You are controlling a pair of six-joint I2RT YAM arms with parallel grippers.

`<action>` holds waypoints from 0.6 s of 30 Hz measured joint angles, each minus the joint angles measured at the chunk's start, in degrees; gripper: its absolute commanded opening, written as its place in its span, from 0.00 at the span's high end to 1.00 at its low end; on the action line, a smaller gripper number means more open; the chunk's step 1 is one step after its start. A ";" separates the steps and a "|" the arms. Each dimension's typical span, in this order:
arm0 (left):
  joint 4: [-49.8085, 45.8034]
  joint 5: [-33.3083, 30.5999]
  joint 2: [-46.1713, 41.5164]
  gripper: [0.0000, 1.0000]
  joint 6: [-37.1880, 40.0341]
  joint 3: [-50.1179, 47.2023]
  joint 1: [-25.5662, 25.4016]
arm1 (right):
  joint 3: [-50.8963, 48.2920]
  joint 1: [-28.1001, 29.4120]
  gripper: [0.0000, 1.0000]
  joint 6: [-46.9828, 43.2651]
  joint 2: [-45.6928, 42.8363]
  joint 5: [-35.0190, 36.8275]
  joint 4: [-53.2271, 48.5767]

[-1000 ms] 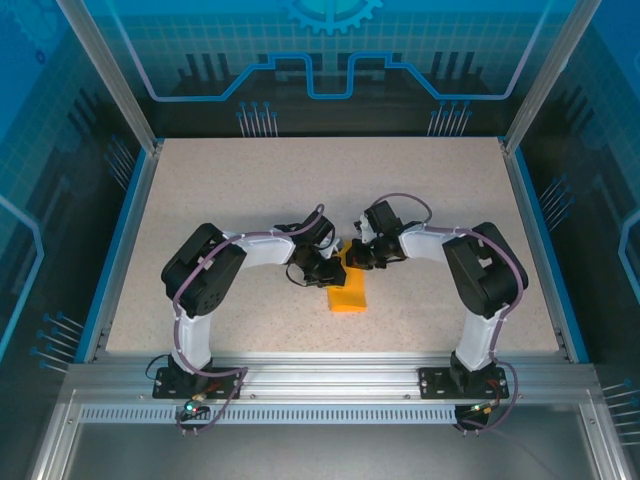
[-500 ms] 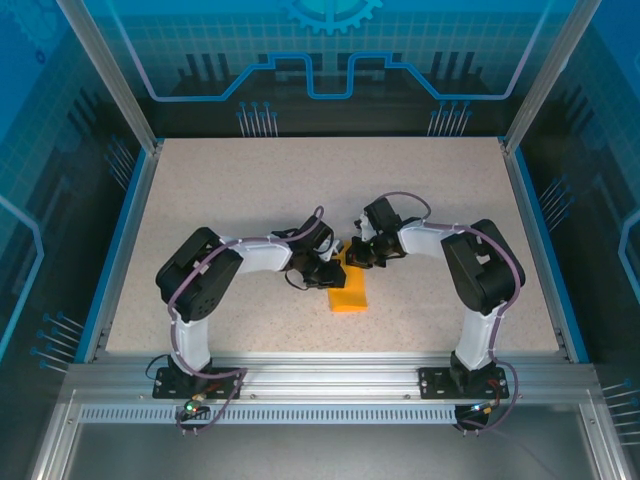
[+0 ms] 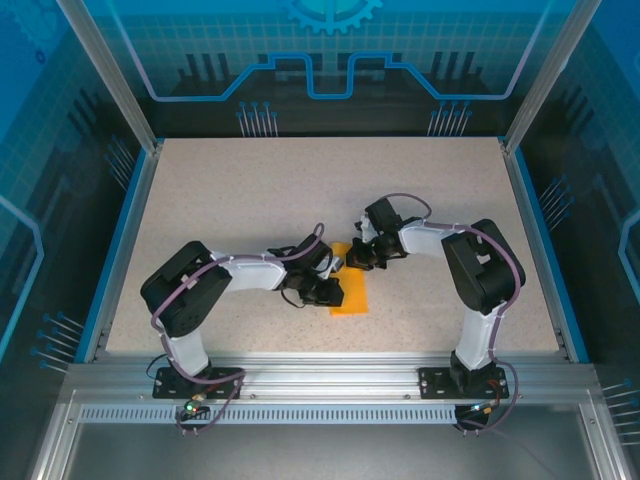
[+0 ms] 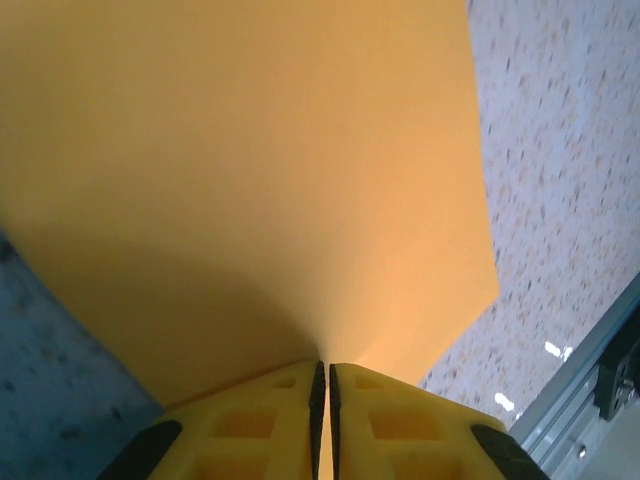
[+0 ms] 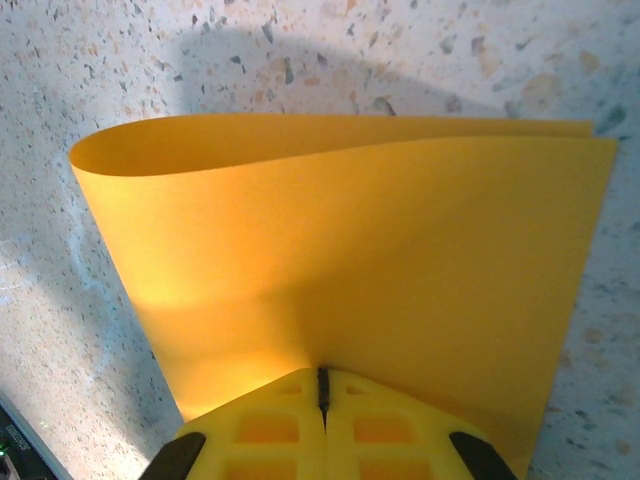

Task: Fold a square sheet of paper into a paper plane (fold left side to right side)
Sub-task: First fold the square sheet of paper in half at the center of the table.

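Paper sits right at my fingertips: my left fingers [image 4: 323,375] are slightly open at the near edge of the square sheet of paper [image 4: 250,180], and my right fingers [image 5: 322,385] are clamped on another edge of it. Just past my right fingers the sheet rises and bows over itself in two layers, with a soft open curl off to their left and no crease pressed in yet. Beyond my left fingers it spreads as one smooth orange face, its far right corner hanging above the desk [image 4: 560,150].

I judge it feather-light and limp, easy to dent or tear. It bows wherever nothing supports it, and a hard pull would likely crumple it. Edges and corners are the places to hold it, pinched flat, with both holds moving together so the layers do not skid. It is probably slick enough to slide on the speckled desk.

Farther out, seen from above, the sheet lies mid-desk between my two sets of fingers, straight on the desk, not in any tray or box.
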 measured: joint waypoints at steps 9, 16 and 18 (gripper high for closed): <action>1.90 0.07 -3.41 0.85 -2.51 -4.83 -1.57 | 0.00 -0.09 1.00 0.00 0.02 -0.42 -0.37; -1.22 0.44 -5.64 0.83 -2.97 -5.84 -2.19 | 0.00 -0.17 1.00 -0.02 0.02 -0.39 -0.35; -3.93 0.55 -7.08 0.80 -2.84 -5.79 -2.34 | 0.00 -0.35 1.00 -0.04 0.02 -0.37 -0.33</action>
